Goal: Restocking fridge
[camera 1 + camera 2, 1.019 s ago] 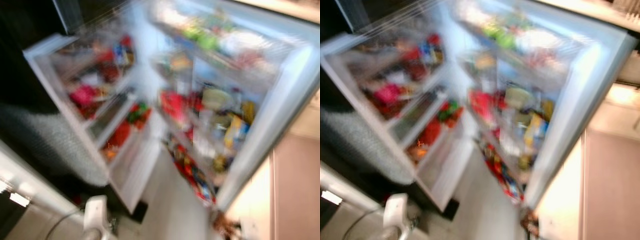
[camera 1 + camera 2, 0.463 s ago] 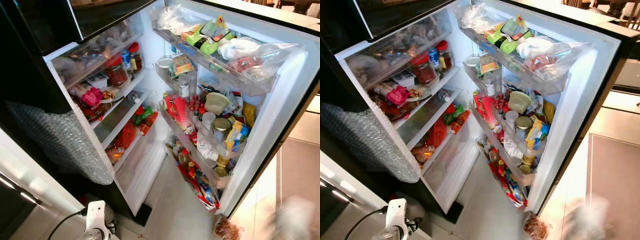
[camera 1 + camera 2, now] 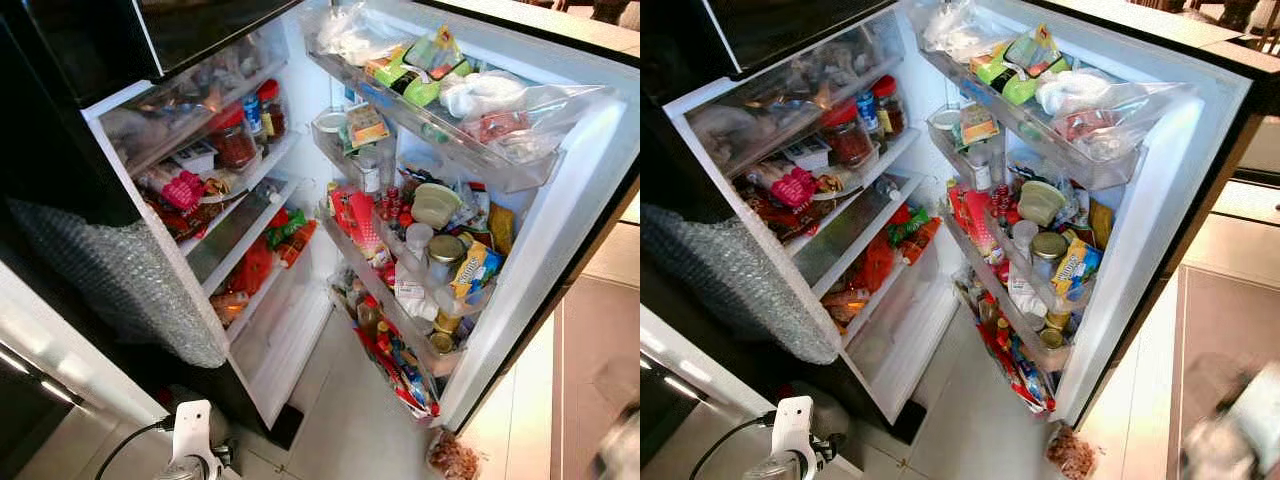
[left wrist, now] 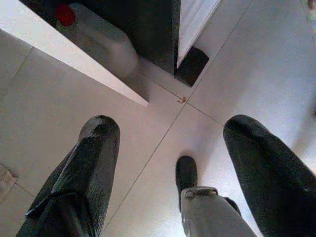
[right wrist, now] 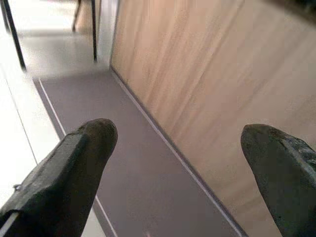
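The tall black fridge (image 3: 560, 230) stands wide open before the robot, its door (image 3: 1160, 200) swung out to the robot's right and its long axis upright, the open face turned toward the camera and tilted in the picture by the downward look. It already looks well stocked: red-lidded glass jars (image 3: 235, 140) and packets crowd the inner shelves, and the clear door racks (image 3: 1080, 150) carry bags, cartons and bottles from top to bottom, with a free stretch on the lower white inner shelf (image 3: 285, 335). Judging by this, the restocking is either near done or paused, since neither gripper carries anything to put in. The left gripper (image 4: 168, 163) hangs low over the pale tiled floor (image 4: 256, 59) near the fridge's foot, its fingers spread wide and empty. The right gripper (image 5: 180, 158) points along a wooden panel wall (image 5: 207, 69) and a grey floor strip, likewise spread wide and empty. What is left, I judge, is fetching a further item.
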`<state>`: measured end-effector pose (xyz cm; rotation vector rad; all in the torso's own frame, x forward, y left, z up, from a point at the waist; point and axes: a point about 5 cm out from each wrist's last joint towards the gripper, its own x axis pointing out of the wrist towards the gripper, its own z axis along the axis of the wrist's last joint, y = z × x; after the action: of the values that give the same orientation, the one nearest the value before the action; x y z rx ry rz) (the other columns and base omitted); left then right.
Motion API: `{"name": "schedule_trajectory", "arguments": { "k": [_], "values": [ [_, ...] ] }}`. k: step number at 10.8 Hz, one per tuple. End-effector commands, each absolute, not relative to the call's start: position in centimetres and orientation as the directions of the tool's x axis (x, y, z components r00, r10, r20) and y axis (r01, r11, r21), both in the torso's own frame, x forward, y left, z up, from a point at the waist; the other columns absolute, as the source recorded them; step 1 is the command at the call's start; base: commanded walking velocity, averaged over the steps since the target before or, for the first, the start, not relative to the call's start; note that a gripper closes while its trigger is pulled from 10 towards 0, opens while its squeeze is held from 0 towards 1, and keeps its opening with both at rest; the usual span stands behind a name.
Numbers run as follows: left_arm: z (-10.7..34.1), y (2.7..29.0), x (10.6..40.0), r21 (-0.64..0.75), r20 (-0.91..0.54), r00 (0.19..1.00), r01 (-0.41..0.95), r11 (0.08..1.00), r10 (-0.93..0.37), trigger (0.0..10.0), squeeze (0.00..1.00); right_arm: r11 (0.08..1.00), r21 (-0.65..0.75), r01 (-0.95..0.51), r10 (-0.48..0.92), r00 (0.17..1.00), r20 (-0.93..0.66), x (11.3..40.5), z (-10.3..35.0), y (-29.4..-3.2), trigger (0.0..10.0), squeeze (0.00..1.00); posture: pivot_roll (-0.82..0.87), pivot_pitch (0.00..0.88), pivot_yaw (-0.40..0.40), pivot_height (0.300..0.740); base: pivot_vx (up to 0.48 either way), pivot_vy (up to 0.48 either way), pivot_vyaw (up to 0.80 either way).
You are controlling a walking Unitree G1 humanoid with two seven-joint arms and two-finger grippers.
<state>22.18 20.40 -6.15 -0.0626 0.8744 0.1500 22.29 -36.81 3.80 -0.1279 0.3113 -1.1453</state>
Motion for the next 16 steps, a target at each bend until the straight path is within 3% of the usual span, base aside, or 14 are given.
{"name": "schedule_trajectory", "arguments": {
  "k": [1, 5, 8, 10, 14, 16],
  "values": [
    [-6.3, 21.0, 21.8, 0.016, -0.776, 0.619, -0.177, 0.984, 0.124, 10.0, 0.00, 0.426, -0.242, 0.872, -0.903, 0.393, -0.174, 22.6, 4.0, -36.7, 10.0, 0.00, 0.02, 0.000, 0.077, 0.740, 0.000, 0.000, 0.00],
    [-6.3, 21.0, 21.8, 0.023, -0.775, 0.620, -0.164, 0.986, 0.121, 10.0, 0.00, 0.634, -0.241, 0.735, -0.768, 0.634, -0.086, 26.0, 6.5, -35.9, 10.0, 0.00, 0.02, 0.000, 0.080, 0.740, 0.000, 0.000, 0.00],
    [-6.3, 21.0, 21.8, 0.023, -0.776, 0.620, -0.159, 0.987, 0.118, 10.0, 0.00, 0.712, -0.197, 0.674, -0.700, 0.703, -0.125, 26.1, 6.1, -35.7, 10.0, 0.00, 0.02, 0.000, 0.081, 0.740, 0.000, 0.000, 0.00],
    [-6.2, 21.1, 21.8, 0.027, -0.775, 0.621, -0.154, 0.988, 0.117, 10.0, 0.00, 0.844, -0.127, 0.520, -0.535, 0.831, -0.155, 27.4, 6.1, -34.2, 10.0, 0.00, 0.02, 0.000, 0.084, 0.740, 0.000, 0.000, 0.00],
    [-6.2, 21.1, 21.9, 0.029, -0.775, 0.621, -0.150, 0.988, 0.117, 10.0, 0.00, 0.909, -0.085, 0.409, -0.417, 0.896, -0.150, 28.5, 6.6, -33.1, 10.0, 0.00, 0.02, 0.000, 0.087, 0.740, 0.000, 0.000, 0.00],
    [-6.2, 21.1, 21.8, 0.029, -0.776, 0.620, -0.146, 0.989, 0.114, 10.0, 0.00, 0.961, -0.043, 0.272, -0.275, 0.948, -0.158, 29.5, 6.4, -31.3, 10.0, 0.00, 0.02, 0.000, 0.087, 0.740, 0.000, 0.000, 0.00]
  ]
}}
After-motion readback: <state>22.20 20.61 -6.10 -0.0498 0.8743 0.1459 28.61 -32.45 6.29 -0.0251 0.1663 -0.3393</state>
